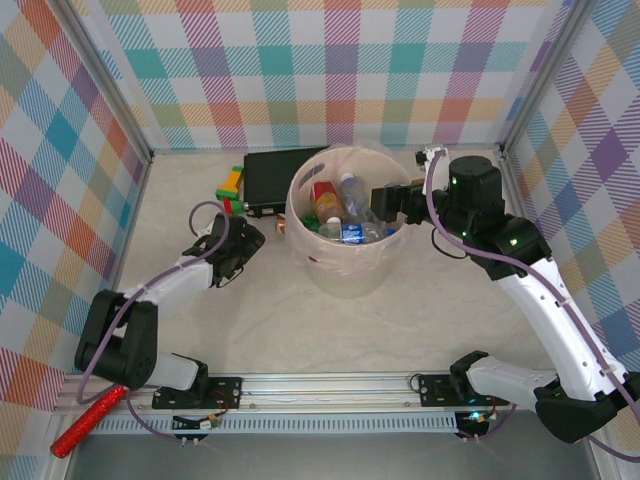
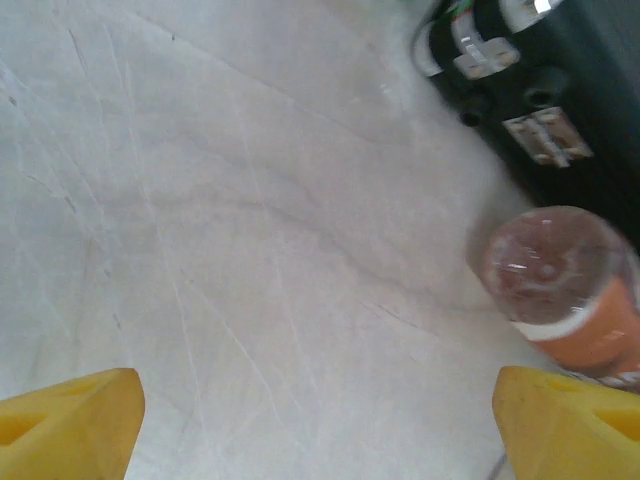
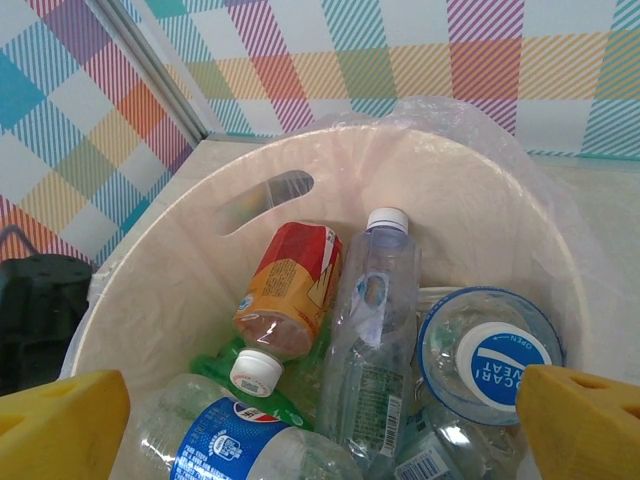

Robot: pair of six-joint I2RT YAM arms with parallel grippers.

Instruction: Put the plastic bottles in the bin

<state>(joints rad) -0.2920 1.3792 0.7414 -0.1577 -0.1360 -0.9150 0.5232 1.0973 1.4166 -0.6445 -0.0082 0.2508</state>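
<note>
The bin (image 1: 345,270) stands mid-table and holds several plastic bottles: an orange-red labelled one (image 3: 292,285), a clear one (image 3: 375,330), a blue-labelled one (image 3: 235,445) and a blue-capped one (image 3: 495,355). My right gripper (image 1: 385,200) hovers over the bin's right rim, open and with nothing between its yellow fingertips (image 3: 585,420). One small orange-labelled bottle (image 1: 283,228) lies on the table between the bin and the black box. My left gripper (image 1: 245,242) is low and just left of it, open. In the left wrist view that bottle (image 2: 570,300) lies ahead of the right fingertip (image 2: 570,420), outside the jaws.
A black rectangular box (image 1: 280,175) sits behind and left of the bin, with coloured toy blocks (image 1: 231,185) at its left end. Plaid walls close in the table on three sides. A red object (image 1: 88,420) lies by the left arm's base.
</note>
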